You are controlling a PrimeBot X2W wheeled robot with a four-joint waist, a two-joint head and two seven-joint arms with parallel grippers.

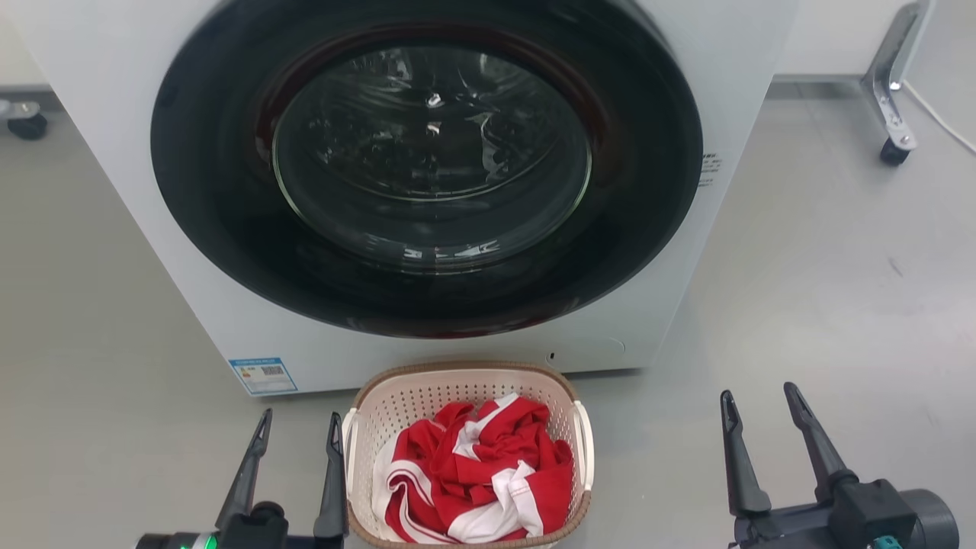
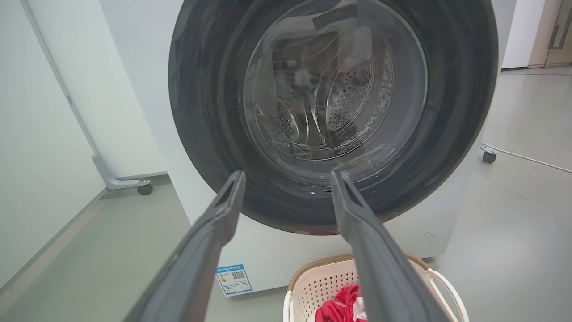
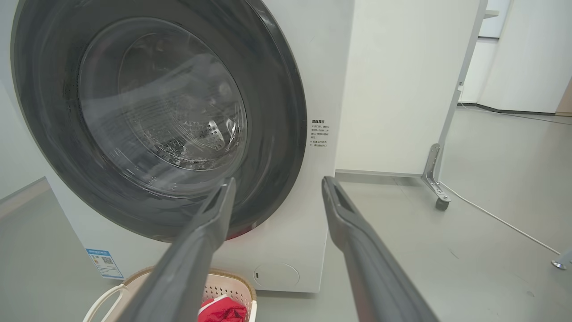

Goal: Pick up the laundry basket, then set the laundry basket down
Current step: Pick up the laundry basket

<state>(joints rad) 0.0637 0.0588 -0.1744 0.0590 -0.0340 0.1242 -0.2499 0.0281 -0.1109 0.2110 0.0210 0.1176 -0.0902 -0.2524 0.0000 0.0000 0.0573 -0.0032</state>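
The laundry basket (image 1: 396, 404) is cream with perforated walls, a brown woven-look rim and white side handles. It rests on the floor just before the washing machine and holds red and white clothes (image 1: 476, 469). My left gripper (image 1: 300, 423) is open, its right finger close beside the basket's left handle, nothing between its fingers. My right gripper (image 1: 761, 398) is open too, well to the right of the basket. The basket (image 2: 321, 279) shows at the bottom of the left wrist view under the open left gripper (image 2: 287, 176). It (image 3: 223, 284) also peeks behind the open right gripper (image 3: 277, 183).
A white front-loading washing machine (image 1: 183, 252) with a dark round door (image 1: 431, 164) stands right behind the basket. A wheeled white partition leg (image 1: 890, 91) is at the back right, another caster (image 1: 27, 122) at the back left. Grey floor (image 1: 831, 290) spreads on both sides.
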